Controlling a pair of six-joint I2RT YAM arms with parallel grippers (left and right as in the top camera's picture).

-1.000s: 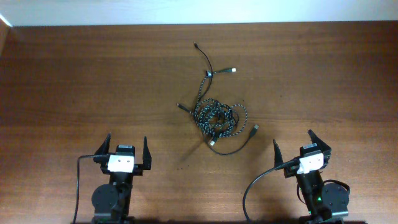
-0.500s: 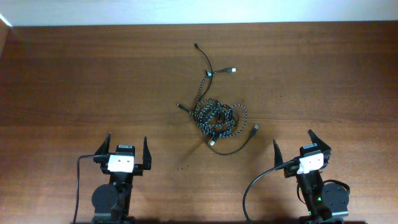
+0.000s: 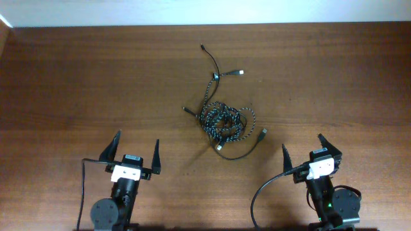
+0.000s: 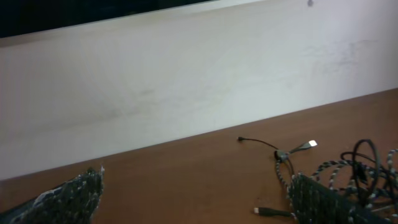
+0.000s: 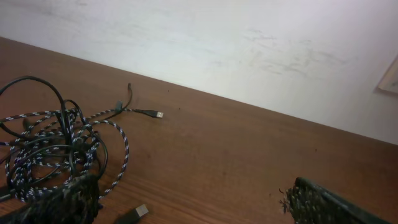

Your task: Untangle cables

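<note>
A tangled bundle of cables point(image 3: 225, 123) lies on the wooden table point(image 3: 77, 83) at centre: a black-and-white braided cable coiled with thin black ones, loose plug ends point(image 3: 241, 72) trailing toward the back. It shows at the right edge of the left wrist view point(image 4: 348, 177) and at the left of the right wrist view point(image 5: 50, 146). My left gripper point(image 3: 135, 146) is open and empty at the front left, well short of the bundle. My right gripper point(image 3: 302, 144) is open and empty at the front right, also apart from it.
A pale wall point(image 4: 186, 81) runs along the table's far edge. A black plug point(image 3: 263, 133) lies at the bundle's right side, nearest the right gripper. Each arm's own black cable point(image 3: 260, 192) hangs near its base.
My left gripper has stayed open and its arm has shifted slightly forward and right. The cables and the right arm have not moved.
</note>
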